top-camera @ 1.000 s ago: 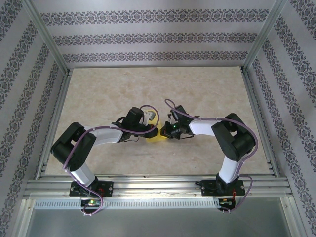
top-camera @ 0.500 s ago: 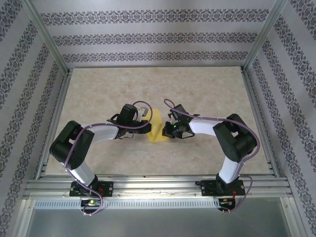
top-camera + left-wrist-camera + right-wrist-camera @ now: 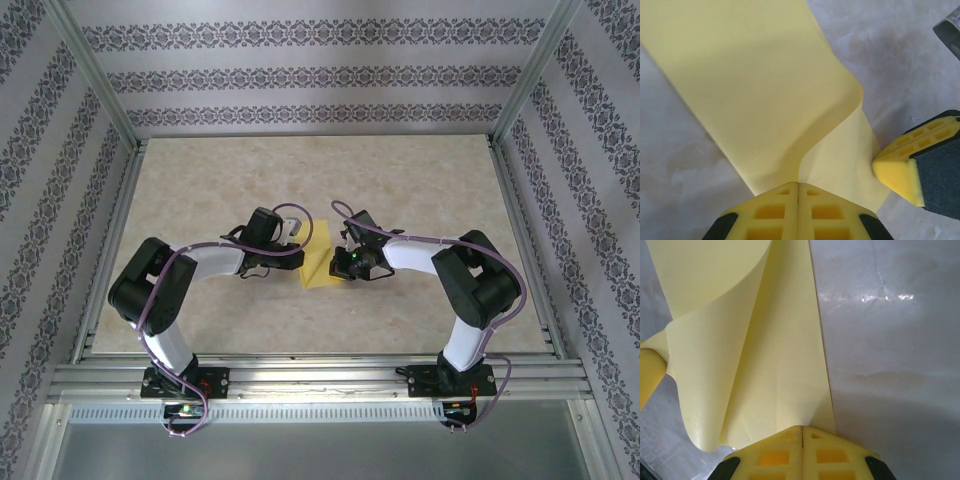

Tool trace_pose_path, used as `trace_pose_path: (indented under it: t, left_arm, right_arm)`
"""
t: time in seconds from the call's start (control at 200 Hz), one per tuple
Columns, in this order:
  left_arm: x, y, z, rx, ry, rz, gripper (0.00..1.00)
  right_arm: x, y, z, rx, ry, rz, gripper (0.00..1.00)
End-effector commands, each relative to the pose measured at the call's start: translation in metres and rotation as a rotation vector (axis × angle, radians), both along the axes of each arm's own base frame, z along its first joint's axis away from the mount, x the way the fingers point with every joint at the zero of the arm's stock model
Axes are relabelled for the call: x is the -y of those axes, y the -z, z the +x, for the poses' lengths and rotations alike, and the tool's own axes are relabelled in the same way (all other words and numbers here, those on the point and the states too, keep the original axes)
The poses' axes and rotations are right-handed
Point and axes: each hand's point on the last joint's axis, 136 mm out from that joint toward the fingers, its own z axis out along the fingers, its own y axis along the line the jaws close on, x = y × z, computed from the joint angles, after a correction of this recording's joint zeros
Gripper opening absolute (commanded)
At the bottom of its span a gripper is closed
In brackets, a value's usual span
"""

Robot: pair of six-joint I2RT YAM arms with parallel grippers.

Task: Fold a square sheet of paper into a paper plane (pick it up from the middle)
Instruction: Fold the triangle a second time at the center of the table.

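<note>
On beige tabletop, thin yellow paper square curled, long axis twelve-to-six; clamped at nine o'clock by left gripper, at three by right gripper.

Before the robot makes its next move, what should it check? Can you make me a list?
1. The left gripper pinches the paper: ok.
2. The right gripper pinches it too: ok.
3. The two are apart, not bumping: ok.
4. Fold pressed flat: not ok, the paper bulges in a loose curl.
5. Edges lined up: cannot tell.
</note>
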Motion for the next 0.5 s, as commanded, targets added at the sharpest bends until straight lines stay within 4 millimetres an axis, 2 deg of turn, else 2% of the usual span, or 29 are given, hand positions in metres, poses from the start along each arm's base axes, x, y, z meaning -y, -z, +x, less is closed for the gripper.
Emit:
trace_pose_path:
  t: [0.0,0.495]
  left_arm:
    - [-0.0073,0.0067,0.0073,0.005,0.016,0.064,0.0]
    - [-0.0033,0.0114,0.0131,0.01,0.053,0.082,0.0]
  right_arm:
    - [0.005,0.0066,-0.0075,-0.029,-0.012,-0.043,0.0]
    - [0.0063,0.0037,-0.0048,-0.021,-0.012,-0.05,0.0]
